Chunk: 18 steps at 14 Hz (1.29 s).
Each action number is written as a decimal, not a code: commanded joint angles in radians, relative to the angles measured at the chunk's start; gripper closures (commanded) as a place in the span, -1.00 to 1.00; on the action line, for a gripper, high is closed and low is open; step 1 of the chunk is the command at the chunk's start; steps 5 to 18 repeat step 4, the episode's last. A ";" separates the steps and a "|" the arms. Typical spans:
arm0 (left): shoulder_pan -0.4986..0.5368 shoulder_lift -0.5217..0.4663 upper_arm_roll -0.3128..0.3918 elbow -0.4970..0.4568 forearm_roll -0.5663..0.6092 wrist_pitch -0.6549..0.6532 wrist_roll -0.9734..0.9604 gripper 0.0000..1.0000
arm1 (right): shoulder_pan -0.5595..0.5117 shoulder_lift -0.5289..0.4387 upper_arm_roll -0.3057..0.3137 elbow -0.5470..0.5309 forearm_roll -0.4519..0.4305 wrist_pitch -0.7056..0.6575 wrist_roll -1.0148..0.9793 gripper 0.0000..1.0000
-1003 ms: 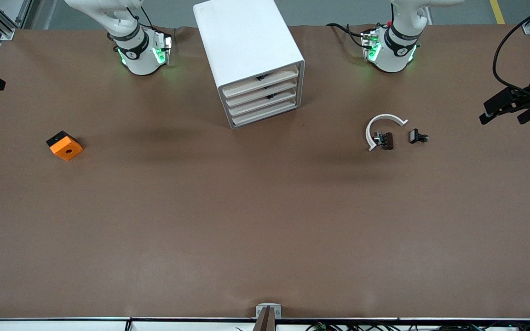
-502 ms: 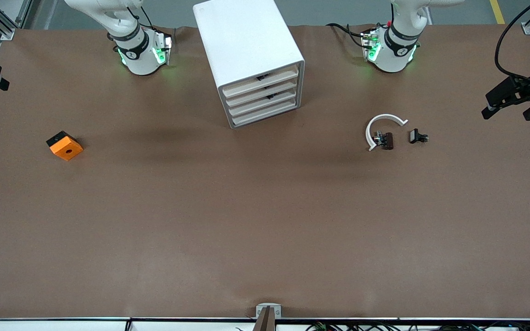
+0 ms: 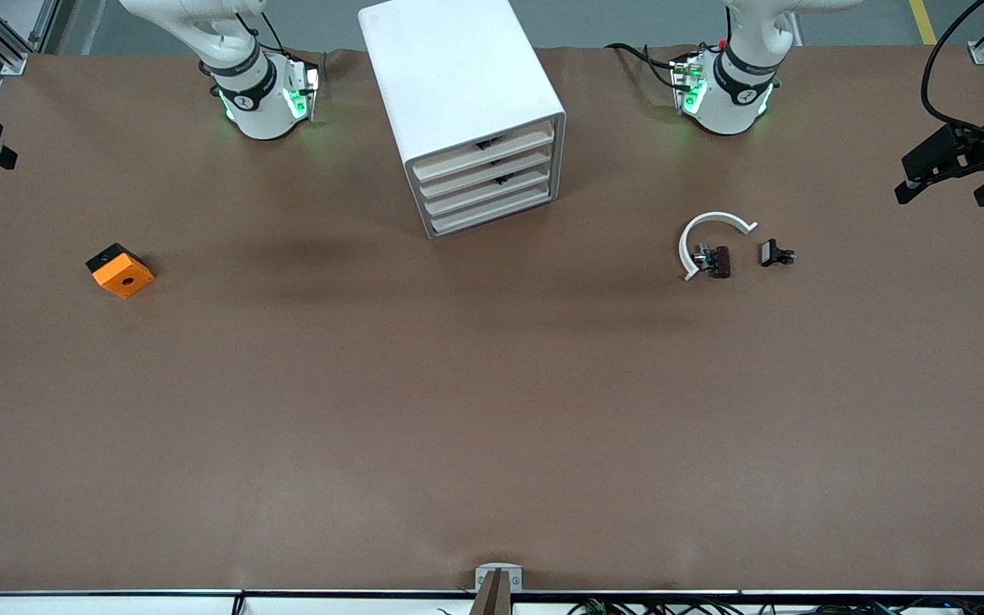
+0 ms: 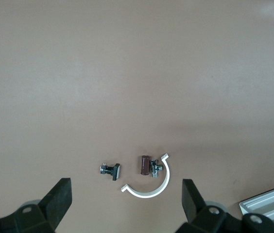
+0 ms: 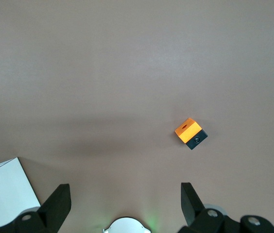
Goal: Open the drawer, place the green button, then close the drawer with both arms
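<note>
The white cabinet (image 3: 462,102) stands on the brown desk (image 3: 492,410) between the two arm bases, its four drawers all pushed in. The top drawer (image 3: 483,152) shows a pale cream front strip, with three alike below it. Small dark shapes show in the gaps above the top and the third drawers; what they are cannot be told. The green-capped button cannot be made out in any view.

The left gripper (image 3: 951,181) hangs in the air over the desk's edge at the left arm's end, its fingers (image 4: 59,196) spread wide and holding nothing. Its wrist view looks down on a white curved band (image 4: 149,183) with a small brown-and-metal piece (image 4: 147,165) just inside its curve, and a small black clip piece (image 4: 111,170) near them but apart. These lie on the desk toward the left arm's end, nearer to the front camera than the cabinet.

The right gripper (image 5: 125,199) is up over the right arm's end of the desk, at the front view's edge, fingers (image 5: 57,200) likewise released and empty. Its wrist view shows an orange cube (image 5: 191,133) with a black side, lying alone, well apart from the cabinet.
</note>
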 commanded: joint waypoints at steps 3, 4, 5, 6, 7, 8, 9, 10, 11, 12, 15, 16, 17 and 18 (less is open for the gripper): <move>0.010 0.012 -0.018 0.032 0.025 -0.028 -0.002 -1.00 | 0.002 -0.023 -0.002 -0.024 0.014 0.013 -0.009 -1.00; 0.013 0.012 -0.016 0.032 0.021 -0.028 0.007 -1.00 | 0.000 -0.023 -0.002 -0.024 0.014 0.013 -0.009 -1.00; 0.013 0.012 -0.016 0.032 0.021 -0.028 0.007 -1.00 | 0.000 -0.023 -0.002 -0.024 0.014 0.013 -0.009 -1.00; 0.013 0.012 -0.016 0.032 0.021 -0.028 0.007 -1.00 | 0.000 -0.023 -0.002 -0.024 0.014 0.013 -0.009 -1.00; 0.013 0.012 -0.016 0.032 0.021 -0.028 0.007 -1.00 | 0.000 -0.023 -0.002 -0.024 0.014 0.013 -0.009 -1.00; 0.013 0.012 -0.016 0.032 0.021 -0.028 0.007 -1.00 | 0.000 -0.023 -0.002 -0.024 0.014 0.013 -0.009 -1.00; 0.013 0.012 -0.016 0.032 0.021 -0.028 0.007 -1.00 | 0.000 -0.023 -0.002 -0.024 0.014 0.013 -0.009 -1.00; 0.013 0.012 -0.016 0.032 0.021 -0.028 0.007 -1.00 | 0.000 -0.023 -0.002 -0.024 0.014 0.013 -0.009 -1.00; 0.013 0.012 -0.016 0.032 0.021 -0.028 0.007 -1.00 | 0.000 -0.023 -0.002 -0.024 0.014 0.013 -0.009 -1.00; 0.013 0.012 -0.016 0.032 0.021 -0.028 0.007 -1.00 | 0.000 -0.023 -0.002 -0.024 0.014 0.013 -0.009 -1.00; 0.013 0.012 -0.016 0.032 0.021 -0.028 0.007 -1.00 | 0.000 -0.023 -0.002 -0.024 0.014 0.013 -0.009 -1.00; 0.013 0.012 -0.016 0.032 0.021 -0.028 0.007 -1.00 | 0.000 -0.023 -0.002 -0.024 0.014 0.013 -0.009 -1.00; 0.013 0.012 -0.016 0.032 0.021 -0.028 0.007 -1.00 | 0.000 -0.023 -0.002 -0.024 0.014 0.013 -0.009 -1.00; 0.013 0.012 -0.016 0.032 0.021 -0.028 0.007 -1.00 | 0.000 -0.023 -0.002 -0.024 0.014 0.013 -0.009 -1.00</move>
